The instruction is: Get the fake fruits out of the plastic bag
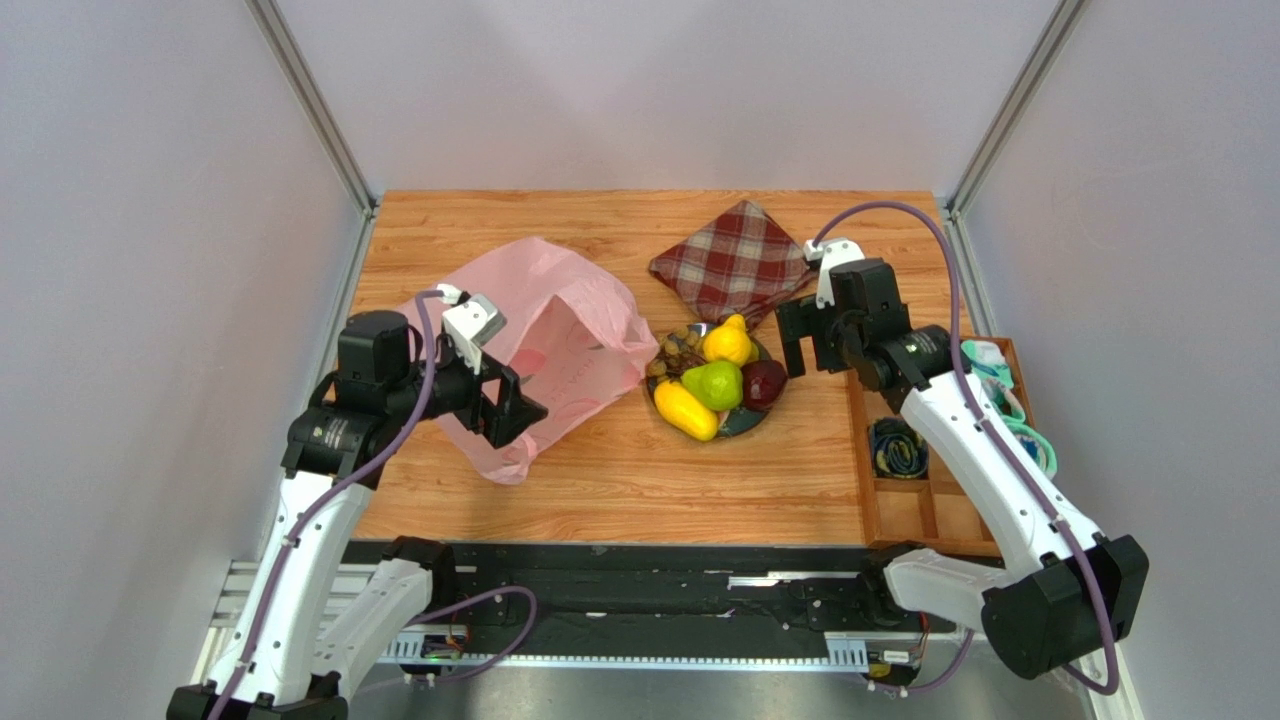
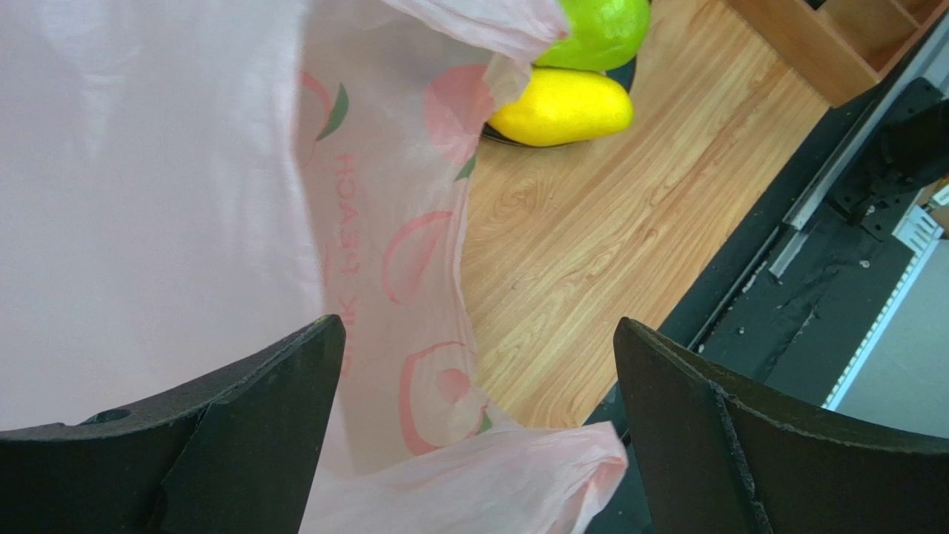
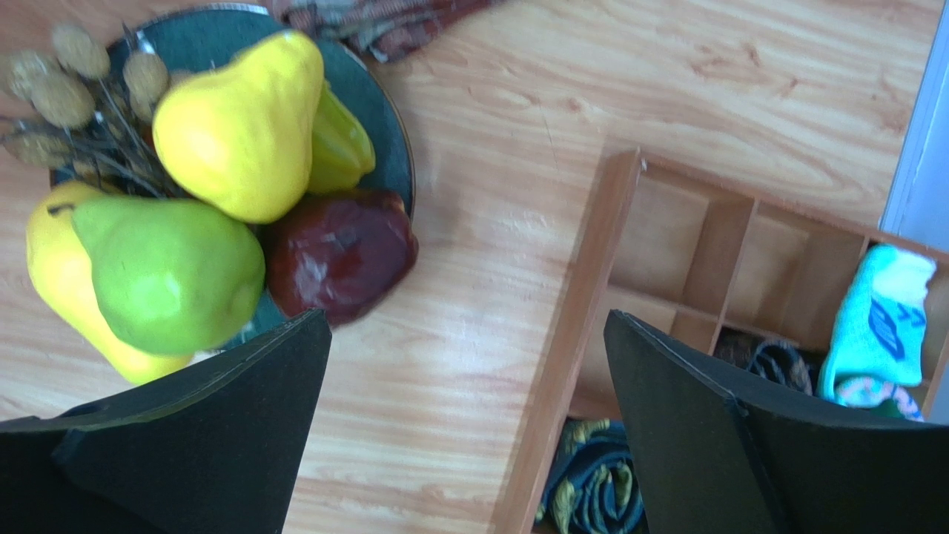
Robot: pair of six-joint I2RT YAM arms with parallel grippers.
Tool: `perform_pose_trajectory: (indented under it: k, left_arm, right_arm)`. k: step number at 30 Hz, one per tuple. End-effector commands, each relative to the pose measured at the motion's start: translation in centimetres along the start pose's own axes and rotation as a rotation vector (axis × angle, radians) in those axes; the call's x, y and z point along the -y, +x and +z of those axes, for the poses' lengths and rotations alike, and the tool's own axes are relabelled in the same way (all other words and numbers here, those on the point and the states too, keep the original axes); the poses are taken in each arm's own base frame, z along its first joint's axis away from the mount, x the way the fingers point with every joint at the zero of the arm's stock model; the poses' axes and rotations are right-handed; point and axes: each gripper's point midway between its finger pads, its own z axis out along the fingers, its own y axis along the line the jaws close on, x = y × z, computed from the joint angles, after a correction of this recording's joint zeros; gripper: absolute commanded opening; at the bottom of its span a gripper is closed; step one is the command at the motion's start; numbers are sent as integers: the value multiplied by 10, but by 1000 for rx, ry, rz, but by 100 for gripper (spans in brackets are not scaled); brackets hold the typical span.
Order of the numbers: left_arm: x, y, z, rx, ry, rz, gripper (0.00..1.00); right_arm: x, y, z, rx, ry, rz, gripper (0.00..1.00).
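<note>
Left of the dark glazed round plate (image 3: 392, 134), the thin pink translucent plastic bag (image 1: 579, 345) looks crinkly and faintly shiny; on the plate the yellow plastic pear (image 3: 240, 122), green plastic pear (image 3: 167, 273) and dark red plastic apple (image 3: 340, 250) are smooth and glossy, the woven red plaid cloth (image 1: 732, 258) behind it matt, the grained wooden table (image 1: 661, 465) beneath satin-smooth.

Wood-grain surface (image 1: 631, 480) beneath everything. At twelve o'clock on it, a red plaid cloth (image 1: 732, 258), flat, turned like a diamond. Just toward six o'clock from the cloth, near the middle, a dark round plate (image 3: 392, 131), one cloth corner close to its rim. At three o'clock, a wooden divided tray (image 1: 902, 513). Dark rolled sock (image 1: 897, 447) in one compartment, teal sock (image 3: 880, 323) in another, on the three o'clock side of the dark one.
</note>
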Motion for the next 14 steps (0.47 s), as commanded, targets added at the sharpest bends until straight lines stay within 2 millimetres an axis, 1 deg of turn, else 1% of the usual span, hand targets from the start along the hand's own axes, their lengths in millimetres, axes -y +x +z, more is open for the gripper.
perform_pose_trajectory:
  k: [1,3,5,6,7,8,10,11,12,14]
  left_arm:
    - [-20,-36,1,47,-54,101,99]
    - [-29,-37,2,43,-72,113,99]
    - [-38,-34,2,27,-103,126,99]
    - [-44,-34,2,12,-124,130,99]
    - [-46,-29,1,-12,-130,114,99]
    - [-48,-30,1,-21,-130,113,99]
    - [-53,-34,2,-19,-141,93,99]
    - [-53,-36,3,-6,-135,71,99]
    - [-61,-38,4,12,-144,54,99]
    - [-63,-40,6,33,-134,-24,99]
  right_arm:
    - [-1,-46,9,101,2,12,100]
    - [-3,-41,19,74,2,-1,100]
    - [-3,-39,24,77,10,4,100]
    - [-3,-39,23,83,6,10,100]
    - [-6,-41,22,89,-9,16,100]
    - [-7,-44,19,98,-18,18,100]
    - [-10,-52,13,136,-43,15,100]
    - [-10,-50,13,145,-44,15,100]
    - [-9,-59,7,192,-47,24,100]
    - [-10,-58,3,211,-83,39,100]
